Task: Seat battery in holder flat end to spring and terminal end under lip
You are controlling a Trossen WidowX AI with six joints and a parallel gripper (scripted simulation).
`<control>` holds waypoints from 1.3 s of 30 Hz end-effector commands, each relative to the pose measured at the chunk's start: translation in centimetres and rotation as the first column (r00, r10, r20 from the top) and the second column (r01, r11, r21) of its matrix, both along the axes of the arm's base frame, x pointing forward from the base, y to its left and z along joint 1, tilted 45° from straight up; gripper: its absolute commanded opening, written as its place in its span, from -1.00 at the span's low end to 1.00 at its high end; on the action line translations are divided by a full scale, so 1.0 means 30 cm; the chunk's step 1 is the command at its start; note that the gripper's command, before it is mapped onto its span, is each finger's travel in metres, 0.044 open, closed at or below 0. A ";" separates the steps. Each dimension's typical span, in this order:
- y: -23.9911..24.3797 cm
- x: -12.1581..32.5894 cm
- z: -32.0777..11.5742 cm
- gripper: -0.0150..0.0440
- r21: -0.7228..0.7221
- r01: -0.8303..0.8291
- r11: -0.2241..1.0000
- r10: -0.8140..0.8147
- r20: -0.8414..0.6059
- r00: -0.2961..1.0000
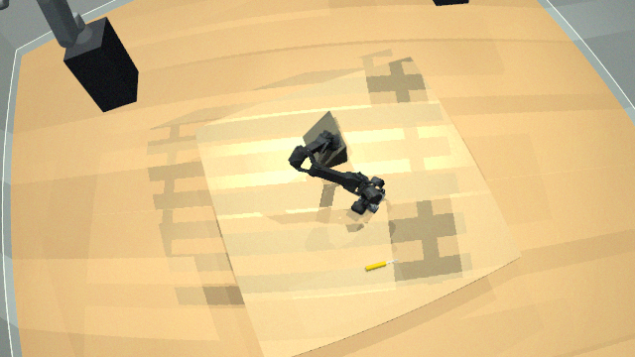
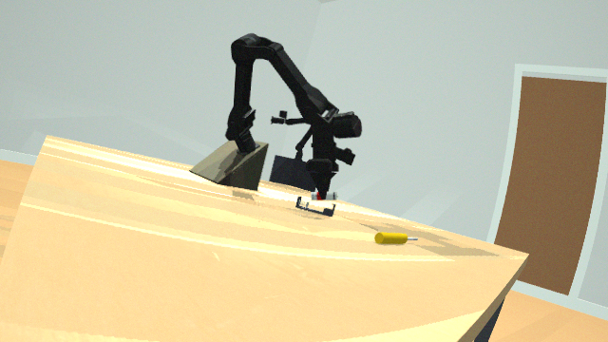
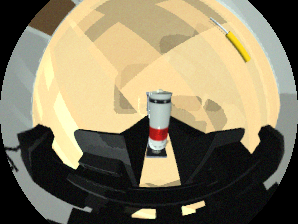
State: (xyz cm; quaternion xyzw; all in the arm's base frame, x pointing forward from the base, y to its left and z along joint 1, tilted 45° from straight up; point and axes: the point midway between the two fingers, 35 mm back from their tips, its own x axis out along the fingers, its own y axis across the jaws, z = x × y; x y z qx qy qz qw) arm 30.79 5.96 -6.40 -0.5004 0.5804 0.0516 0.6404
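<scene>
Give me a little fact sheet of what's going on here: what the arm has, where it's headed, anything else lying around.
gripper: shut on the battery
battery: white with a red band, lying level between the fingers, above the table
holder: dark open bracket on the table, just below the battery, nothing in it
screwdriver: yellow handle, lying apart to one side
task stage: battery not yet seated

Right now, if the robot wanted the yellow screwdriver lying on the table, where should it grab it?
Probably around the fat yellow handle, coming straight down from above. The screwdriver lies flat on the table with nothing close beside it, so fingers could fit either side of the handle. The thin metal tip looks too skinny to pinch well. But the gripper is busy holding the battery.
</scene>
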 end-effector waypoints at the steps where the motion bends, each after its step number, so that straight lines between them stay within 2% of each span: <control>1: -0.002 0.001 -0.002 -0.23 0.018 -0.014 1.000 0.014 0.008 1.000; 39: -0.058 -0.015 -0.025 -0.23 0.176 -0.169 0.970 0.150 0.121 0.981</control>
